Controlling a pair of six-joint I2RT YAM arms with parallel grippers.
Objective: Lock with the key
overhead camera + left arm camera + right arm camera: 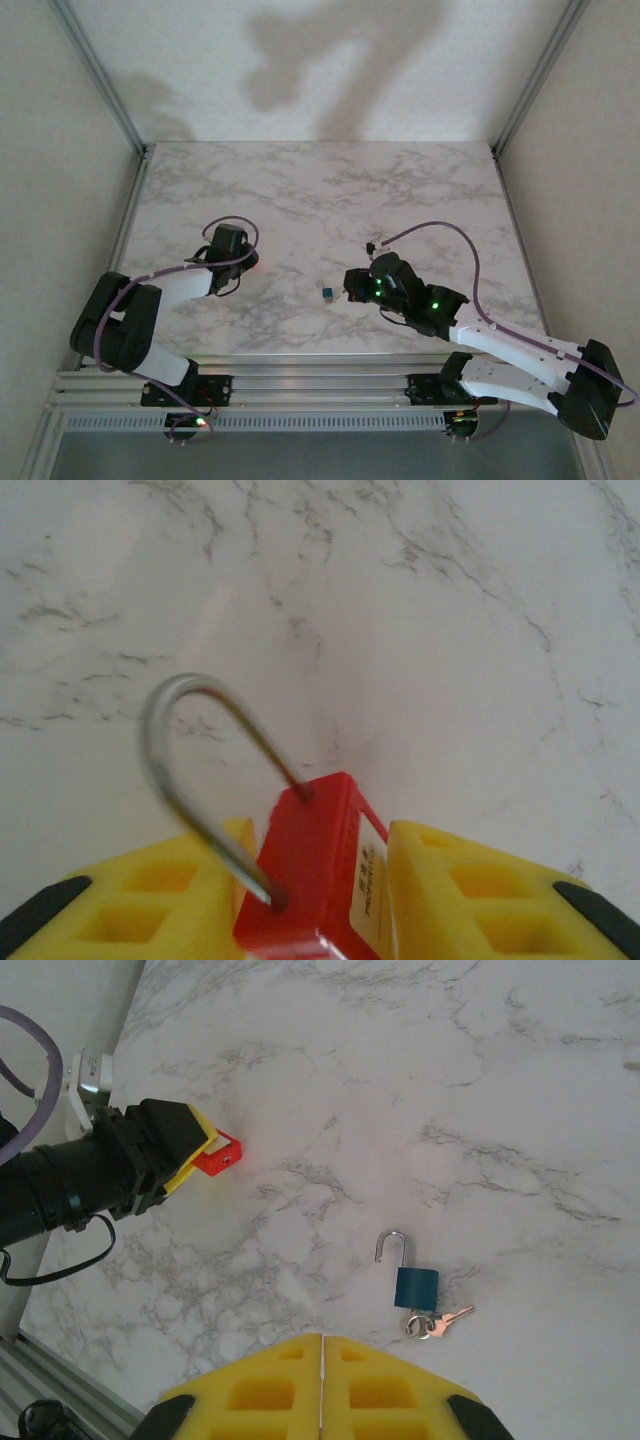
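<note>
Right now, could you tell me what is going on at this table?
The left gripper has a red padlock between its yellow fingers; whether it actually grips it is unclear. The right gripper is shut and empty, poised near a blue padlock that lies on the marble table with its shackle open and keys at its base.
</note>
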